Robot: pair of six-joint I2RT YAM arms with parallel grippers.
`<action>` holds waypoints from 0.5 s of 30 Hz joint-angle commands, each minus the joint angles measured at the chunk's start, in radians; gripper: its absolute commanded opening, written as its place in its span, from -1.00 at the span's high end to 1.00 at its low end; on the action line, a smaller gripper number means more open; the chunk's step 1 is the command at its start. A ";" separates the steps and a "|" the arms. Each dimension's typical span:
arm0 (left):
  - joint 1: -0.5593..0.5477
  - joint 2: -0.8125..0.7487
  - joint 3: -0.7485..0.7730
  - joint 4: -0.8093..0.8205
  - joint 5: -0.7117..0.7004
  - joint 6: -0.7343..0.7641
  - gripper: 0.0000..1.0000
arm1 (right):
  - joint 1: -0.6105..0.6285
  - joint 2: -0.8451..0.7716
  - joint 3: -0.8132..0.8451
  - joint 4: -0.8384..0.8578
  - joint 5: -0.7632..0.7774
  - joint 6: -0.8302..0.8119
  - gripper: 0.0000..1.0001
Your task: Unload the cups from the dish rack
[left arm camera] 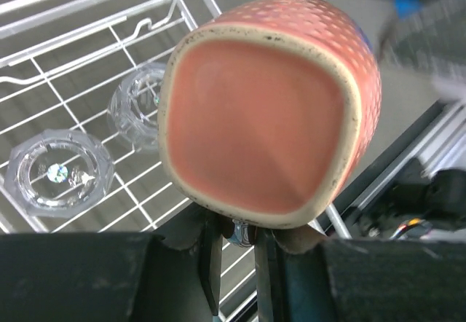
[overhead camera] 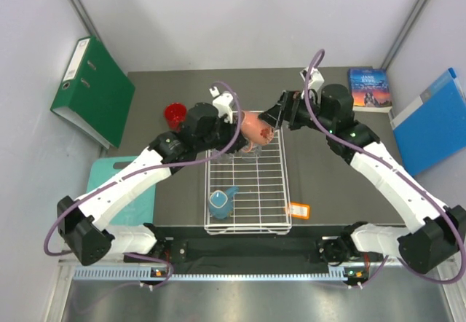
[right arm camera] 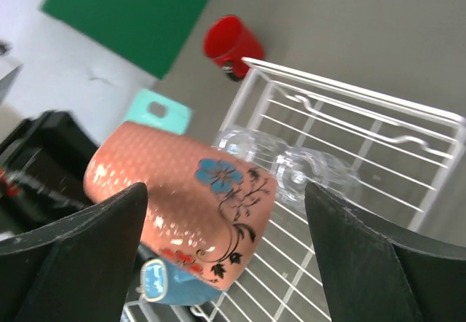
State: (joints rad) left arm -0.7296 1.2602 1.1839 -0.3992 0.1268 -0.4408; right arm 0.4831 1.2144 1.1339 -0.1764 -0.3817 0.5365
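Note:
My left gripper (overhead camera: 237,122) (left arm camera: 236,249) is shut on the blue handle (left arm camera: 240,233) of the salmon-pink mug (overhead camera: 258,128) (left arm camera: 269,114). It holds the mug on its side above the far end of the white dish rack (overhead camera: 273,191). My right gripper (overhead camera: 277,117) (right arm camera: 226,191) is open, and its fingers (right arm camera: 80,253) straddle the mug (right arm camera: 182,198). Two clear tumblers (left arm camera: 58,173) (left arm camera: 137,107) stand in the rack's far end. The light-blue mug (overhead camera: 220,202) lies in the near left of the rack. The red mug (overhead camera: 175,113) (right arm camera: 233,41) stands on the table left of the rack.
A green binder (overhead camera: 91,89) leans at far left, with a teal cutting board (overhead camera: 116,183) under my left arm. A book (overhead camera: 370,89) and a blue folder (overhead camera: 433,122) lie at far right. An orange tag (overhead camera: 298,209) sits at the rack's near right corner.

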 commanded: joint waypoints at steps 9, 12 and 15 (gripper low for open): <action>-0.235 0.065 0.089 -0.090 -0.377 0.148 1.00 | 0.003 -0.134 0.023 -0.210 0.379 -0.113 -0.79; -0.283 0.090 0.088 -0.118 -0.407 0.151 1.00 | 0.003 -0.156 0.014 -0.230 0.379 -0.118 -0.79; -0.317 0.105 0.074 -0.124 -0.437 0.137 1.00 | 0.002 -0.174 0.006 -0.241 0.405 -0.125 -0.79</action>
State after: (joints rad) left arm -1.0065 1.3682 1.2228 -0.5663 -0.2256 -0.3084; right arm 0.4831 1.0897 1.1332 -0.4007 -0.0322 0.4381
